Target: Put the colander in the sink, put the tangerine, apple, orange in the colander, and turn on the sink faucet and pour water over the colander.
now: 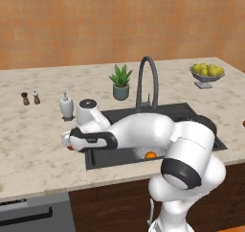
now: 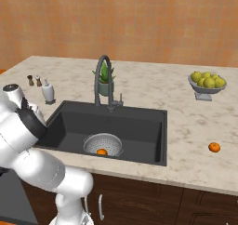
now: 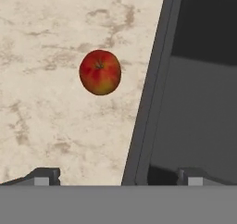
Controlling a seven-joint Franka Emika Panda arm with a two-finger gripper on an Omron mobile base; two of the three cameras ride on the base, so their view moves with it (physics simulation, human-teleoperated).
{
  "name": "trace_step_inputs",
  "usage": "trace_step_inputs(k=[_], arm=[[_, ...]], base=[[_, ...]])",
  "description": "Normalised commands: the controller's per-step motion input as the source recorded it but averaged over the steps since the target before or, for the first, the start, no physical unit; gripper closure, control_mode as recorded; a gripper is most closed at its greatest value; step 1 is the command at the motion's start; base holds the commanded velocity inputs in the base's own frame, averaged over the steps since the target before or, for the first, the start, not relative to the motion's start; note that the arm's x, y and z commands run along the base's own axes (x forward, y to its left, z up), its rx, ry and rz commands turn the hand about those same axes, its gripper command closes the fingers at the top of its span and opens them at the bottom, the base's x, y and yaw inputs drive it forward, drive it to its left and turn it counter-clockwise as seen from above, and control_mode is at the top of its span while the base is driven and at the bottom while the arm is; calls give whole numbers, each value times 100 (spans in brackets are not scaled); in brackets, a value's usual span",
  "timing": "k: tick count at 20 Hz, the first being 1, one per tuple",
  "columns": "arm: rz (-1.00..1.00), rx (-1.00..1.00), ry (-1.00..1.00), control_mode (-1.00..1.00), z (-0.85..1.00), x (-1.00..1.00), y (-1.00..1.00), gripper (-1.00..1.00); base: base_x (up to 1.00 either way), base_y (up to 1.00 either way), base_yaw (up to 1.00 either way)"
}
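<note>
One apple (image 3: 100, 72) on the marble bench (image 3: 41, 116), just left of the sink (image 3: 199, 116) rim in the hand view, apart from it. Claw (image 3: 118, 176) wide apart above bench and rim, holding nothing, one fingertip (image 3: 44, 176) over marble, the other over the basin edge. Apple ahead of the tips, untouched. Colander (image 2: 103, 144) down in the sink near the front wall, with one small orange fruit (image 2: 102, 151) inside. Another orange fruit (image 2: 214, 147) on the bench well to the right of the sink. Faucet (image 2: 103, 80) upright behind the basin, spout arched over it. Behind it a potted plant (image 1: 120, 82); soap bottle (image 1: 66, 106) left of the sink; lemon bowl (image 1: 206, 73) far right
</note>
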Motion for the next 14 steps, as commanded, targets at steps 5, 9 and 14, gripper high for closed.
trace_step_inputs(k=[5, 9, 14], arm=[[0, 0, 1, -100, -12, 39, 27, -100], [0, 0, 0, -100, -8, 36, 35, -100], [0, 0, 9, -100, -25, 28, 18, -100]], base=[[0, 0, 0], [0, 0, 0], [0, 0, 0]])
